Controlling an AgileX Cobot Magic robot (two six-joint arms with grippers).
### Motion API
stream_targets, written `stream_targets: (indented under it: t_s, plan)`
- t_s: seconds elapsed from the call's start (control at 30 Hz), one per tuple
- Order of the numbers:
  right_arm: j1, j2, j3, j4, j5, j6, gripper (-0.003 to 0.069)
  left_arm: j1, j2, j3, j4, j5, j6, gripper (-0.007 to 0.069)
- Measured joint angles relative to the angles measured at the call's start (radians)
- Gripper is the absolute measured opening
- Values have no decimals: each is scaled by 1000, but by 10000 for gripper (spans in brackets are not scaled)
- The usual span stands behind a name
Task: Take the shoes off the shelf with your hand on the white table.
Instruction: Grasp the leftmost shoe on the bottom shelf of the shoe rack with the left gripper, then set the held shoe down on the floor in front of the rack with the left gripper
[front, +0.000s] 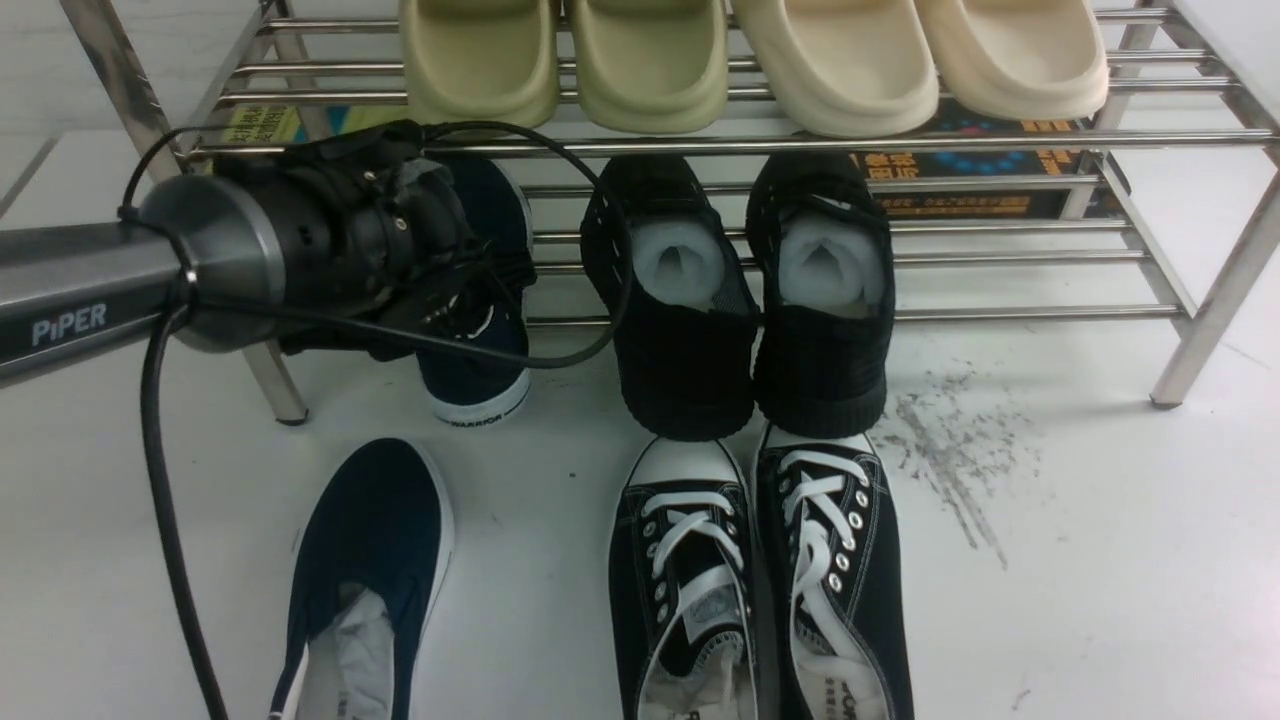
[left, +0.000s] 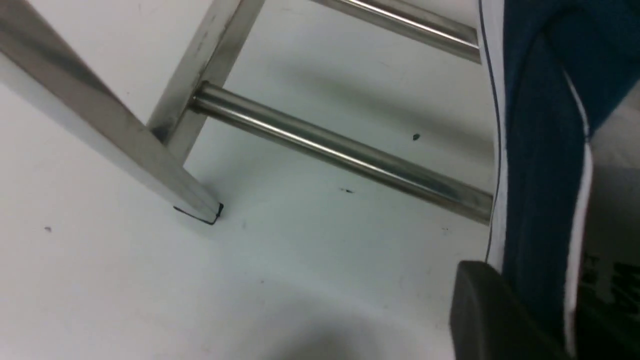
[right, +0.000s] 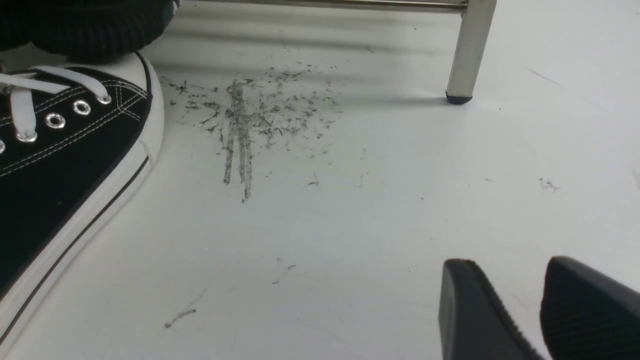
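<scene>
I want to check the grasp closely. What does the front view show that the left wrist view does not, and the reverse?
Only the front view shows the left gripper as a whole, the loose navy shoe on the white table, the black mesh shoes, the lace-up sneakers and the slippers. Only the left wrist view shows a finger flat against the shelved navy shoe. Both show that shoe and the shelf.
</scene>
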Motion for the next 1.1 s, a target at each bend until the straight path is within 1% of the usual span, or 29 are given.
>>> stream_targets:
  t_s: [0.03,0.1,0.23,0.27,0.33,0.37,0.4,0.43,0.47,0.5,0.57,0.67,0.7,0.8,0.9,0.93,1.0,1.03,1.07,1.1]
  plan:
    - [0,0,0,0,0,0,237,0,0,0,0,0,5,37]
    - [0,0,0,0,0,0,237,0,-2,0,-6,0,18,31]
    - [0,0,0,0,0,0,237,0,-58,0,-126,43,140,31]
    - [0,0,0,0,0,0,237,0,-62,0,-134,47,140,31]
    - [0,0,0,0,0,0,237,0,-125,0,-235,108,254,31]
    - [0,0,0,0,0,0,237,0,-125,0,-243,108,262,31]
    - [0,0,0,0,0,0,237,0,-164,0,-306,144,325,31]
    - [0,0,0,0,0,0,237,0,-185,0,-339,165,363,31]
    - [0,0,0,0,0,0,237,0,-189,0,-339,170,370,31]
    - [0,0,0,0,0,0,237,-1,-216,0,-391,206,425,31]
    - [0,0,0,0,0,0,237,-2,-256,1,-455,249,494,31]
    - [0,0,0,0,0,0,237,-21,-309,12,-489,302,547,31]
    - [0,0,0,0,0,0,237,-43,-343,27,-494,328,554,31]
    - [0,0,0,0,0,0,237,-95,-409,75,-502,370,543,31]
    - [0,0,0,0,0,0,237,-164,-473,143,-505,392,488,31]
    - [0,0,0,0,0,0,237,-169,-479,148,-505,392,482,31]
    - [0,0,0,0,0,0,237,-221,-498,192,-486,390,400,31]
    - [0,0,0,0,0,0,237,-245,-501,217,-463,386,333,31]
    - [0,0,0,0,0,0,237,-261,-502,228,-442,383,302,31]
    - [0,0,0,0,0,0,237,-280,-502,249,-413,376,237,31]
